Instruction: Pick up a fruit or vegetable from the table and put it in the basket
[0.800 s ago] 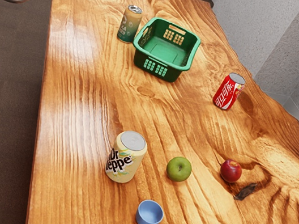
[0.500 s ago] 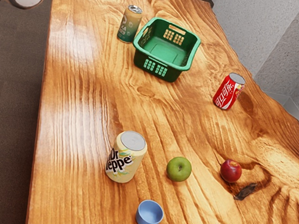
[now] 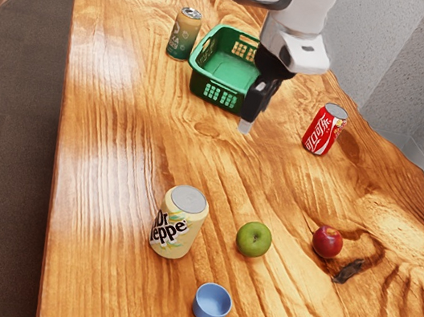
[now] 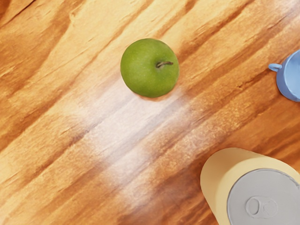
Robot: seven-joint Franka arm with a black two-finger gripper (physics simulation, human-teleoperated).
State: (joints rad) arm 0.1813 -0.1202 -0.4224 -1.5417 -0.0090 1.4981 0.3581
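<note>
So going from the exterior view's left: the green can [image 3: 184, 36] is standing far off, right beside the basket [image 3: 221, 96], so a sloppy drop at that rim could be tipping it. The yellow can [image 3: 179, 222] is standing near, just left of the apple, and being tall it's asking for a knock if the hand's coming down crooked. Back to the far side, the basket is sitting upright; carrying fruit too low means catching its wall. The cup [image 3: 212, 305] is sitting nearest, probably light enough for a brush to be shoving it.

The gripper [image 3: 246, 126] is hanging above the table in front of the basket's right part. Can't tell if it's released or clenched, but I'm seeing nothing in its grasp.

The apple [image 4: 150, 68] is resting on the table, near, right of the yellow can. It's round, so an off-centre pinch could be rolling it toward the red fruit [image 3: 327, 242]. Far right, the red can [image 3: 324, 129] is standing where a wide swing could be clipping it.
</note>
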